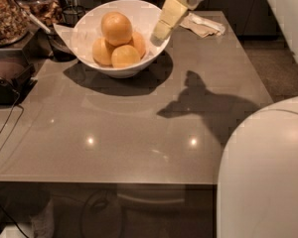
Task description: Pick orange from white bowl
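The white bowl [84, 33] stands at the back left of the grey table. It holds several oranges; the biggest orange [116, 28] sits on top of the pile, with smaller ones [125, 56] below it. My gripper [165, 20] hangs from the top of the view, its pale fingers pointing down-left over the bowl's right rim, just right of the oranges. It holds nothing that I can see.
A crumpled napkin [203, 26] lies at the back right of the table. Jars and dark appliances [10, 48] crowd the left edge, with a cable hanging off it. My white arm body [268, 172] fills the lower right. The arm's shadow [208, 105] falls on the table.
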You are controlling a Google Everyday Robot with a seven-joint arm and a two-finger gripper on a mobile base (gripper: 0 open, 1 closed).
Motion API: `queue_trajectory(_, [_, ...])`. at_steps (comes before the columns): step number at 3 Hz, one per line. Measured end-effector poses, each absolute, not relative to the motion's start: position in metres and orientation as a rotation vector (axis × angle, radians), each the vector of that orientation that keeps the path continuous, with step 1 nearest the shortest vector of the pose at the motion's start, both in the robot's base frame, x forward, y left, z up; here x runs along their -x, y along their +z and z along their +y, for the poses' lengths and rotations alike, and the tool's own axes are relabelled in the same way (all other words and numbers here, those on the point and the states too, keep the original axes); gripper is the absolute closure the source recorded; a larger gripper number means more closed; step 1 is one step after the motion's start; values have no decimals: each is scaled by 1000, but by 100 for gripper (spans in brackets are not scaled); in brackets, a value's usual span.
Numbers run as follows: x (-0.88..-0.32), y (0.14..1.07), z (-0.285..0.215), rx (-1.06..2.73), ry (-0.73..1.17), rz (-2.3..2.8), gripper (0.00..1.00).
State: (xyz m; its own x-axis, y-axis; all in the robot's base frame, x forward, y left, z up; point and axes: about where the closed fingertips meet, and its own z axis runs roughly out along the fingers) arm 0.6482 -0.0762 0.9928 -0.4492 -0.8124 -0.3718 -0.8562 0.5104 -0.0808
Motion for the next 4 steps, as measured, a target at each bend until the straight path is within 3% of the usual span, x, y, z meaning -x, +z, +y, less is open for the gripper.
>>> queue_trajectory(1, [-657, 994, -73, 1359, 163, 2369, 0])
queue_trajectory(4, [-704, 981, 27, 1289, 268, 2421, 0])
